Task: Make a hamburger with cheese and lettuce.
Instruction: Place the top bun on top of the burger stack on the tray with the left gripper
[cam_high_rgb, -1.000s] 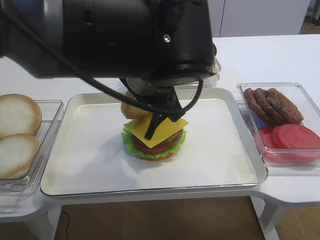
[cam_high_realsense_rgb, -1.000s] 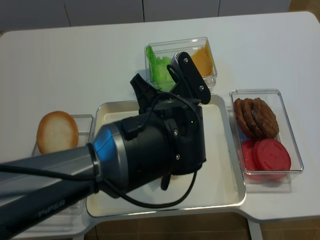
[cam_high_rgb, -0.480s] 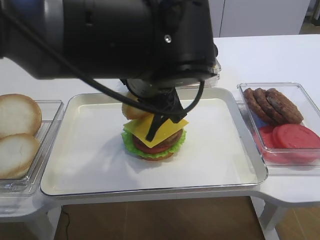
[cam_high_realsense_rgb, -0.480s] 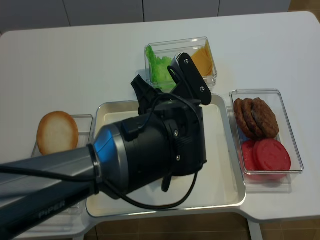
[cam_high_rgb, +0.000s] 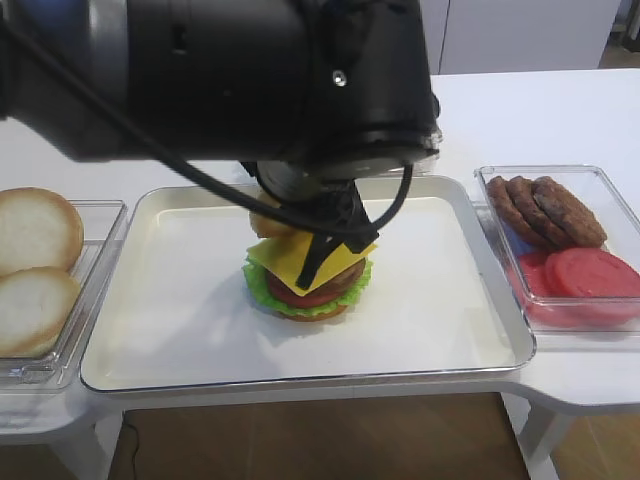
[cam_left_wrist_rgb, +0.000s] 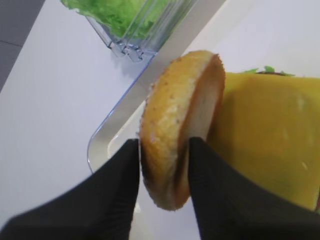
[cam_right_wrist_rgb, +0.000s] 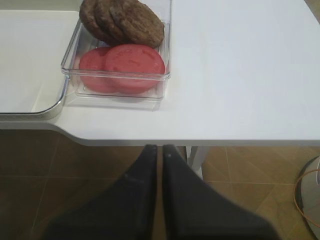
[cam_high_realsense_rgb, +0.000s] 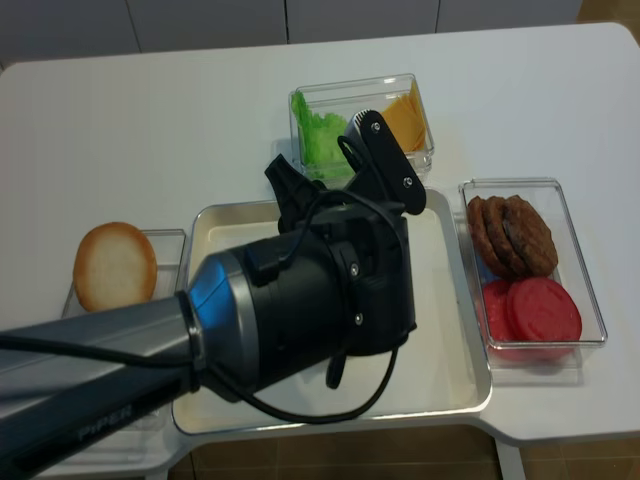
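Observation:
The hamburger (cam_high_rgb: 305, 285) stands mid-tray: tan base, frilly lettuce (cam_high_rgb: 258, 290), red tomato, brown patty, and the square yellow cheese (cam_high_rgb: 298, 262) on top. My left gripper (cam_left_wrist_rgb: 162, 145) hangs right above it, part open around a golden bun top (cam_left_wrist_rgb: 180, 125) held on edge. The bun's flat face is toward the cheese (cam_left_wrist_rgb: 265, 135), over the stack's back-left side. One black finger (cam_high_rgb: 320, 258) crosses the cheese. In the realsense view the arm hides the stack. My right gripper (cam_right_wrist_rgb: 159, 147) is shut and empty, over the floor off the table's front edge.
The white tray (cam_high_rgb: 180, 330) has bare room around the stack. A clear bin at the right holds brown patties (cam_high_rgb: 545, 205) and tomato slices (cam_high_rgb: 590, 275). Pale bun halves (cam_high_rgb: 35, 230) lie in a bin at the left. Behind the tray are loose green leaves (cam_high_realsense_rgb: 320, 135) and cheese slices (cam_high_realsense_rgb: 405, 120).
The left gripper has sunk slightly toward the cheese with the bun top, and its fingers now stand wider round the bun. The hamburger has not moved.

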